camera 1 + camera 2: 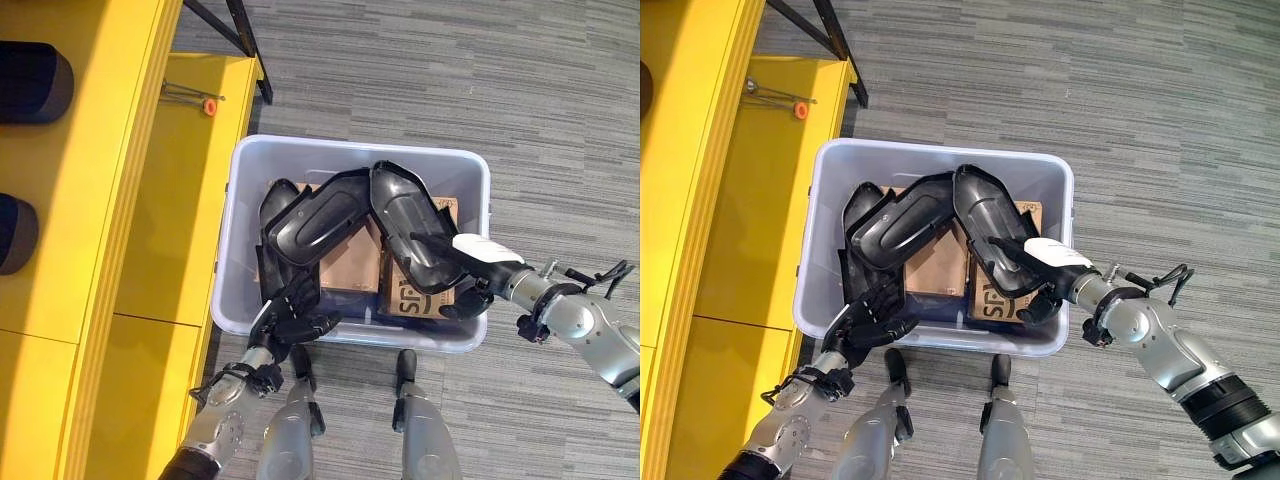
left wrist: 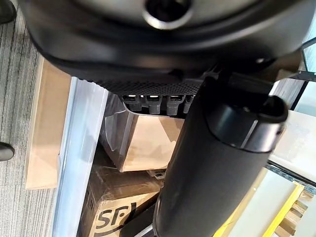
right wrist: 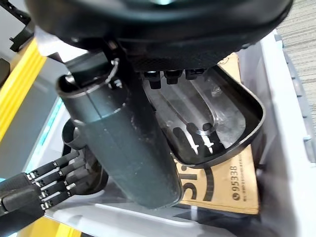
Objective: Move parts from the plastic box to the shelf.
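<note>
A translucent plastic box (image 1: 360, 146) stands on the carpet beside the yellow shelf (image 1: 150, 210). Three long black shell parts lie in it over cardboard boxes (image 1: 350, 265). My right hand (image 1: 482, 250), thumb in a white cover, is open at the near end of the right black part (image 1: 405, 215), whose hollow side (image 3: 217, 118) shows in the right wrist view. My left hand (image 1: 295, 320) reaches over the box's near rim. Its fingers (image 3: 44, 185) are fairly straight and touch the lower end of the left black part (image 1: 320, 220).
Two dark parts (image 1: 30, 80) (image 1: 12, 232) rest on the shelf's upper level at the far left. A small orange-tipped tool (image 1: 207, 104) lies on the lower yellow board. A black frame leg (image 1: 240, 40) stands behind the box. Grey carpet lies to the right.
</note>
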### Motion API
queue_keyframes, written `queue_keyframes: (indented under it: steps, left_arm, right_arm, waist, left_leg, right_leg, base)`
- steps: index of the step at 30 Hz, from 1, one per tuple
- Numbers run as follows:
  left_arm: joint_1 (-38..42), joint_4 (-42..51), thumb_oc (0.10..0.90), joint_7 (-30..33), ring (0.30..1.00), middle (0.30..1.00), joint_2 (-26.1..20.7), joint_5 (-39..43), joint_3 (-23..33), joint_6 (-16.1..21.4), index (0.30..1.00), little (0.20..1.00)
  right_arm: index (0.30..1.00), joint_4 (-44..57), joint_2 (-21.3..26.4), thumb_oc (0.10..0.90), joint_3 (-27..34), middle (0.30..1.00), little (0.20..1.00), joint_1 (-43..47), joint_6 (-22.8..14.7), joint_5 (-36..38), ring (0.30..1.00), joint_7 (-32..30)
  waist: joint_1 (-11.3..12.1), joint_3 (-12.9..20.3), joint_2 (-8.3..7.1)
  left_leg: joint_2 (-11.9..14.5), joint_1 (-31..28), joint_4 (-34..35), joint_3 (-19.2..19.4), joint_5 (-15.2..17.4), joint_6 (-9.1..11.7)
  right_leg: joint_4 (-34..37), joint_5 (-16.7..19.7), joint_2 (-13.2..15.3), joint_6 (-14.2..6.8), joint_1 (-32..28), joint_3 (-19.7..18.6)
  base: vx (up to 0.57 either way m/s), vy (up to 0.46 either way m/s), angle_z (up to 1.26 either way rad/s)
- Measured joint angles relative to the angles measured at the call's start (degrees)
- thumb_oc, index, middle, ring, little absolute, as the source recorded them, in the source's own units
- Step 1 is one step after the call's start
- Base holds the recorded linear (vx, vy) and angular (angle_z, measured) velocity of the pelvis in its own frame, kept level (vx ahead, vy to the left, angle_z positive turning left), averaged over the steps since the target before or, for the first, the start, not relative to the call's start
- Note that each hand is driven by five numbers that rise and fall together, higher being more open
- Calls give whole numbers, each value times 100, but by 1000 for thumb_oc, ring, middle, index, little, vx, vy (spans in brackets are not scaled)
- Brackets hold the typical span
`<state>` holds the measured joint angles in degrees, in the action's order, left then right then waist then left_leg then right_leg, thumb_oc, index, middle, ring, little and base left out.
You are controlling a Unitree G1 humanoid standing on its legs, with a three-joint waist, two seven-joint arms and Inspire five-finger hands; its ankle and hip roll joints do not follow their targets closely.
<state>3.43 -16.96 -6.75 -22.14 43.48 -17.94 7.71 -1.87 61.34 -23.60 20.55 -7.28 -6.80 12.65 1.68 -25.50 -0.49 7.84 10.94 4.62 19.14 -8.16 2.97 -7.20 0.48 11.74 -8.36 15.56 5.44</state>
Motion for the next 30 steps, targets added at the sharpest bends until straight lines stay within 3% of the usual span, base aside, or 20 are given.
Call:
queue_keyframes:
  steps: [6,9,17,21,30]
  left_arm:
    - [-4,72,900,0,1000,1000,-2,2,6,96,1000,1000]
    - [90,139,900,2,1000,1000,-18,1,37,135,1000,1000]
    - [91,201,900,24,1000,1000,-10,2,141,234,1000,1000]
    - [132,412,900,25,1000,1000,-8,1,181,321,1000,1000]
    - [238,543,900,111,1000,1000,-7,2,283,399,1000,1000]
  right_arm:
    - [1000,179,373,900,-45,1000,1000,493,-108,-224,1000,0]
    - [1000,192,706,900,-895,1000,1000,1353,-142,-529,1000,53]
    - [1000,171,664,900,-928,1000,1000,1361,-155,-647,1000,173]
    - [1000,151,653,900,-939,1000,1000,896,-144,-649,1000,212]
    - [1000,9,678,900,-937,1000,1000,1134,-142,-888,1000,163]
  waist:
    - [17,-39,-47]
    - [7,-134,-80]
    - [5,-215,-85]
    - [16,-332,-69]
    - [9,-386,-62]
  left_leg:
    - [2,96,-2,-5,-6,-1]
    - [21,330,-283,-77,38,-57]
    - [21,570,-550,-105,54,-81]
    - [29,846,-731,-170,60,-92]
    - [68,1261,-1106,-272,81,-117]
  right_leg:
    - [-26,-4,-4,2,111,1]
    - [-96,-6,26,7,216,32]
    - [-417,-15,83,20,493,-23]
    - [-593,-24,107,34,733,-17]
    - [-1392,-329,178,148,1323,-41]
  base:
    - [0,0,0]
    - [0,5,8]
    - [0,1,2]
    - [-26,6,6]
    - [-19,-3,5]
